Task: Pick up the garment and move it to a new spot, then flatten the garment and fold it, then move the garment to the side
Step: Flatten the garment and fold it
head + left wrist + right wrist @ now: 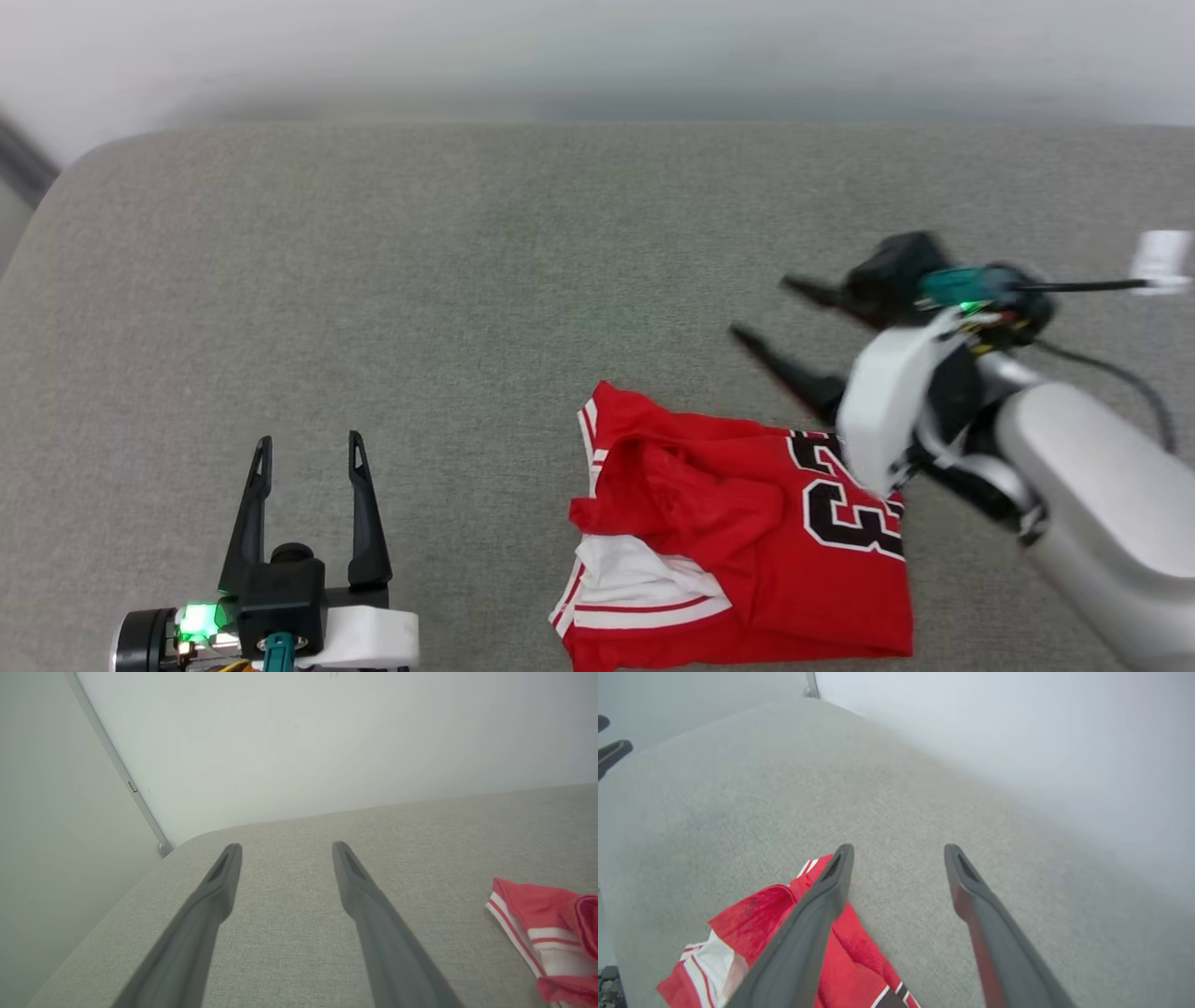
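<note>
**A:** Where is the garment?

**B:** The garment (709, 523) lies folded into a rough rectangle, rumpled at its left part, on the grey cloth-covered table (467, 280). In the head view it is right of centre and close to the bottom edge. It is red, with a white panel and red-and-white striped trim showing at its left side. A black number (854, 513) outlined in white sits on its right part, partly hidden behind the right arm's pale wrist housing.

**A:** What about the right end effector?

**B:** The right end effector (761, 313) has its two dark fingers spread apart with nothing between them. It hangs over bare table just past the garment's far right corner, fingers pointing toward the left of the head view. In the right wrist view one finger crosses in front of the red cloth. It does not touch it.

**A:** And the left one?

**B:** The left end effector (310, 448) is also spread wide and holds nothing. It is at the lower left of the head view, well apart from the garment, with its fingers pointing toward the pale wall (597, 47). In the left wrist view the striped edge of the garment shows off to the right.
</note>
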Tool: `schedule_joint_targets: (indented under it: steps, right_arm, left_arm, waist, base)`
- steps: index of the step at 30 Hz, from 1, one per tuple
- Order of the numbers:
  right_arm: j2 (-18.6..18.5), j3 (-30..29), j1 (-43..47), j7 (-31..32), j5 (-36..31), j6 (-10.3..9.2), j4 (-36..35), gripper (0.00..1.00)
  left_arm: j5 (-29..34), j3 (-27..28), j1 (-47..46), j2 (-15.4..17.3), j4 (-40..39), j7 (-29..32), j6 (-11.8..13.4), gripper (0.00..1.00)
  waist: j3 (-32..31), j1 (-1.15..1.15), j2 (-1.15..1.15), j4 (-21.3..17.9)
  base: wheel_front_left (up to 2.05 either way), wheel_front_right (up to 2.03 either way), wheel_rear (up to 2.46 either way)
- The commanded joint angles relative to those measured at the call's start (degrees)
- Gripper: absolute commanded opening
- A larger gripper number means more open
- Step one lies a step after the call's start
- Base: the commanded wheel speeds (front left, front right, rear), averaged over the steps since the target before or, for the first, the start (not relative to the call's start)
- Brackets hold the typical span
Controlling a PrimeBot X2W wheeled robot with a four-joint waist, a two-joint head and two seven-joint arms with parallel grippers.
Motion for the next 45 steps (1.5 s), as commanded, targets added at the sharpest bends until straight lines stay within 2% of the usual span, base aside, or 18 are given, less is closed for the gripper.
schedule_joint_targets:
  steps: [1, 8, 10, 11, 12, 15, 20, 27, 37, 45]
  right_arm:
    - [-0.23, -3.57, 1.80, -3.85, -2.34, -0.04, -0.40, 1.00]
    - [4.49, -25.40, 10.15, -22.89, -15.83, -0.04, -0.67, 1.00]
    - [7.57, -32.90, 14.94, -28.52, -20.95, -0.04, -0.89, 1.00]
    - [8.19, -35.05, 16.11, -29.91, -22.82, -0.04, -1.49, 1.00]
    - [10.84, -40.52, 20.33, -31.74, -25.52, -0.04, -2.90, 1.00]
    - [13.09, -44.38, 24.18, -32.34, -27.19, -0.05, -4.72, 1.00]
    - [16.96, -48.31, 30.20, -32.39, -28.93, -0.04, -10.63, 1.00]
    - [20.72, -49.38, 38.57, -32.38, -30.62, -0.04, -14.38, 1.00]
    - [23.38, -48.98, 48.21, -32.39, -30.42, -0.04, -14.98, 1.00]
    - [23.96, -48.98, 51.21, -32.39, -30.15, -0.04, -15.19, 1.00]
  left_arm:
    - [0.30, 0.15, 0.44, 0.23, -0.31, -0.28, -0.24, 1.00]
    - [0.32, 0.75, 1.33, 0.21, -0.74, -0.27, -0.33, 1.00]
    - [0.34, 0.67, 1.52, 0.05, -0.66, -0.27, -0.59, 1.00]
    - [0.37, 0.60, 1.61, 0.01, -0.64, -0.27, -0.68, 1.00]
    - [0.38, 0.58, 1.87, -0.08, -0.56, -0.27, -0.80, 1.00]
    - [0.25, 0.69, 2.05, -0.23, -0.56, -0.27, -0.96, 1.00]
    - [0.17, 0.67, 2.29, -0.31, -0.42, -0.28, -1.45, 1.00]
    - [0.05, 0.57, 2.81, -0.50, 0.04, -0.27, -2.29, 1.00]
    - [-0.51, 1.04, 5.05, -1.17, 0.59, -0.27, -3.80, 1.00]
    - [-0.20, 1.39, 6.63, -1.46, 1.08, -0.27, -4.92, 1.00]
  waist:
    - [-0.86, 0.00, 0.00, -0.95]
    - [-1.60, 0.00, 0.00, -2.36]
    - [-1.89, 0.00, 0.00, -2.72]
    - [-1.97, 0.00, 0.00, -2.79]
    - [-2.16, 0.00, 0.00, -3.01]
    - [-2.33, 0.00, 0.00, -3.18]
    - [-2.65, 0.00, 0.00, -3.13]
    - [-3.90, 0.00, 0.00, -2.90]
    - [-6.73, 0.00, 0.00, -2.42]
    - [-8.12, 0.00, 0.00, -2.37]
  base:
    - [0.00, 0.00, 0.00]
    - [0.00, 0.00, 0.00]
    - [0.00, 0.00, 0.00]
    - [0.00, 0.00, 0.00]
    - [0.00, 0.00, 0.00]
    - [0.00, 0.00, 0.00]
    - [0.00, 0.00, 0.00]
    - [0.00, 0.00, 0.00]
    - [0.00, 0.00, 0.00]
    - [0.00, 0.00, 0.00]
